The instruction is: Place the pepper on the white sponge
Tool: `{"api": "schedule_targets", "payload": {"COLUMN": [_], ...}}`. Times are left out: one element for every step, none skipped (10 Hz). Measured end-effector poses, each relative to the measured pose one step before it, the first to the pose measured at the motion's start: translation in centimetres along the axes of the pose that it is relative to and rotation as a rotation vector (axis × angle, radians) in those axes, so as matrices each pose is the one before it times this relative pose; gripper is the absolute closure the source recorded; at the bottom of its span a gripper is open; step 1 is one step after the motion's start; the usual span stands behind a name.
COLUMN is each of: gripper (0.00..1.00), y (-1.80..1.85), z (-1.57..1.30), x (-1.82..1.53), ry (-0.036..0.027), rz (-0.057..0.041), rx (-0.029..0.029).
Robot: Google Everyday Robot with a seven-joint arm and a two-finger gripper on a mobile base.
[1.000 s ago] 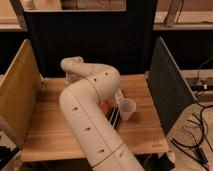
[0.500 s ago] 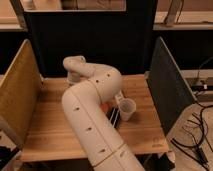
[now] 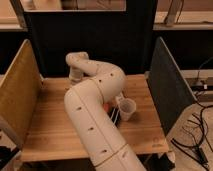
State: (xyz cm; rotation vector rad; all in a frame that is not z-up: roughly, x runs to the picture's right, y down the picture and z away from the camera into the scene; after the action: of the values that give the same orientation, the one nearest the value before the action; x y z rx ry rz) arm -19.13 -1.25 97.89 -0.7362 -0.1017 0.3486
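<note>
Little had shifted since the moment before; my two-finger gripper (image 3: 75, 76) hung over the pale wooden table's (image 3: 45, 120) far left, spread or pressed together I could not tell. The small dark red wrinkled pepper and white rectangular sponge were unseen (likely behind my arm (image 3: 95, 115)); I judged the pepper light, soft, best pinched mid-body, with upright side panels (image 3: 167, 85) crowding the table.

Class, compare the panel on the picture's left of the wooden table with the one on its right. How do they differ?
The left panel is yellowish tan; the right panel is dark grey. The gripper sits near the back edge of the table, closer to the left panel; the white cup stands closer to the right panel. Both stand upright along the table's sides.
</note>
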Motion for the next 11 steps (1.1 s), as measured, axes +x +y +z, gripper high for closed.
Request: {"api": "schedule_targets", "payload": {"gripper": [1.00, 1.00, 1.00, 1.00, 1.00, 1.00, 1.00, 1.00, 1.00, 1.00, 1.00], "y": [-0.824, -1.486, -1.538, -0.744, -0.969, -0.886, -0.670, -0.354, -0.214, 0.086, 0.241], "z": [-0.955, -1.553, -1.342, -0.461, -0.522, -0.326, -0.294, -0.072, 0.054, 0.285, 0.309], "x": [0.083, 0.507, 1.033, 0.858, 1.387, 1.639, 1.323, 1.007, 0.953, 0.838, 0.475], "ry": [-0.00259, -0.00011, 0.00533, 0.00620, 0.00752, 0.00251, -0.00320, 0.00114, -0.00044, -0.00324, -0.00309], "rz": [0.00850, 0.02097, 0.02895, 0.01998, 0.03301, 0.04255, 0.03610, 0.02247, 0.02221, 0.02421, 0.01412], "rx": [0.02319, 0.03867, 0.03402, 0.01195, 0.01179, 0.00505, 0.00239, -0.00008, -0.00251, -0.00853, -0.00969]}}
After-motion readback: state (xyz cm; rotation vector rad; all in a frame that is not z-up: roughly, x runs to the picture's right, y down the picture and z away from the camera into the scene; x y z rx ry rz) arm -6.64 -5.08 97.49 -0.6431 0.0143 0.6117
